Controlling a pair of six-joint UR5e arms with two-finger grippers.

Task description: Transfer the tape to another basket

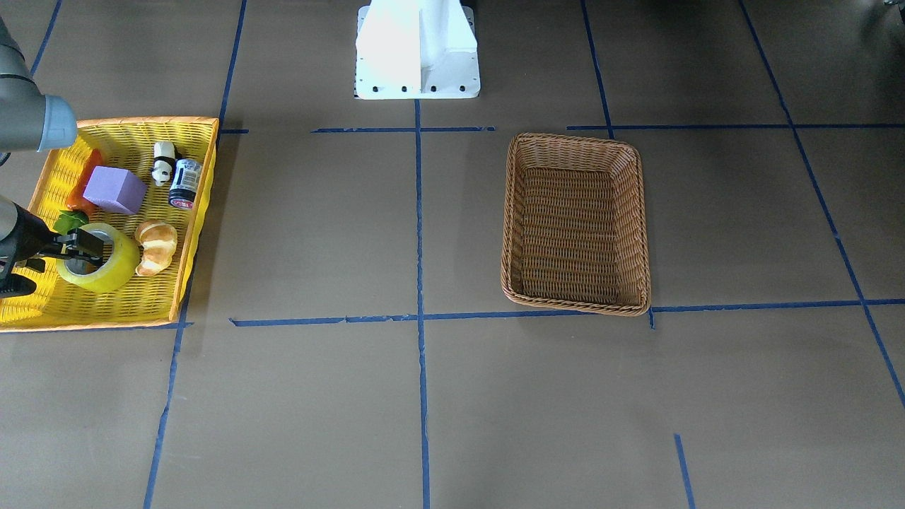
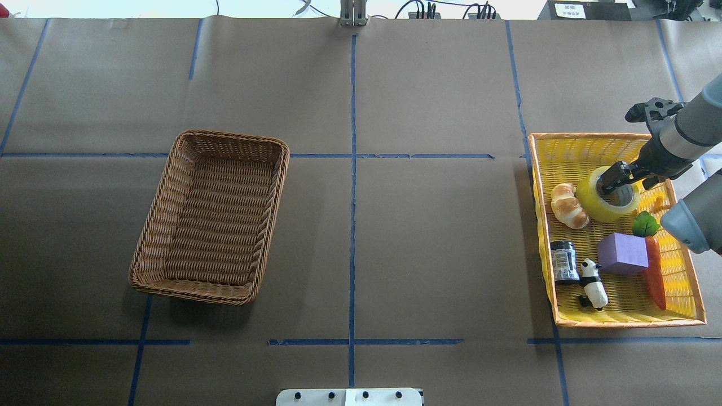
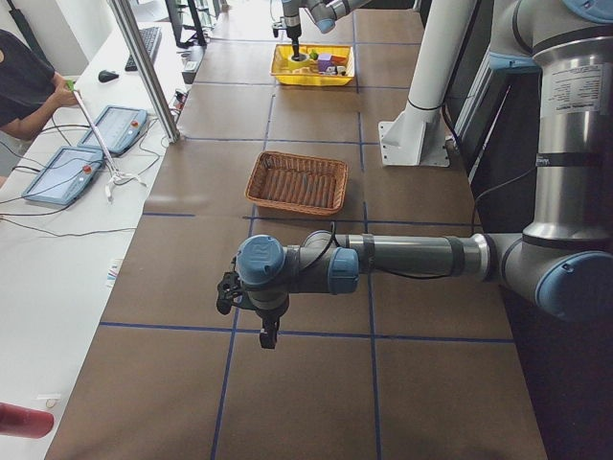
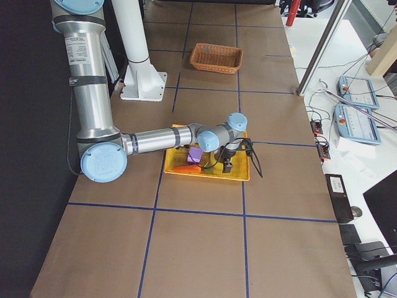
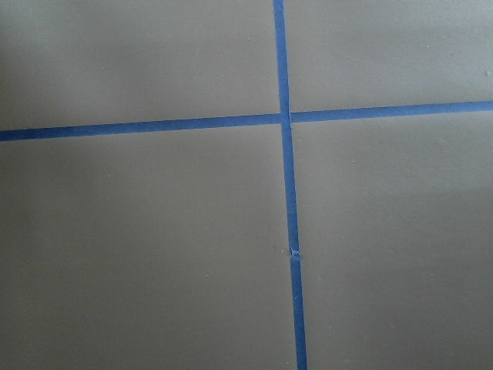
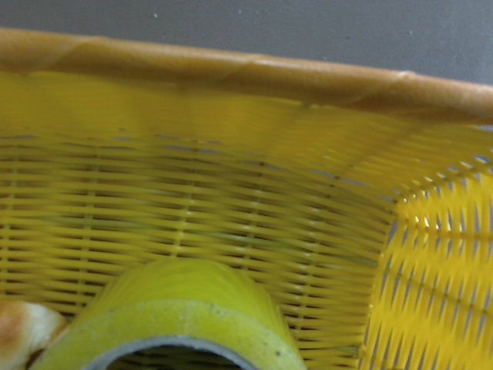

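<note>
The tape [image 2: 592, 202] is a yellow roll with a grey core, lying in the yellow basket [image 2: 620, 323] at the table's right side. It also shows in the front view [image 1: 117, 272] and at the bottom of the right wrist view [image 6: 181, 324]. My right gripper [image 2: 615, 179] comes down on the roll's far rim and is still open astride its wall, one finger inside the core. The brown wicker basket [image 2: 225, 137] stands empty at the left. My left gripper [image 3: 268, 337] hovers over bare table, far from both; I cannot tell whether it is open.
The yellow basket also holds a croissant [image 2: 569, 206], a purple cube [image 2: 623, 254], a carrot [image 2: 655, 273], a toy panda [image 2: 593, 285] and a small dark jar [image 2: 563, 261]. The white robot base [image 1: 417, 49] stands at the table's near edge.
</note>
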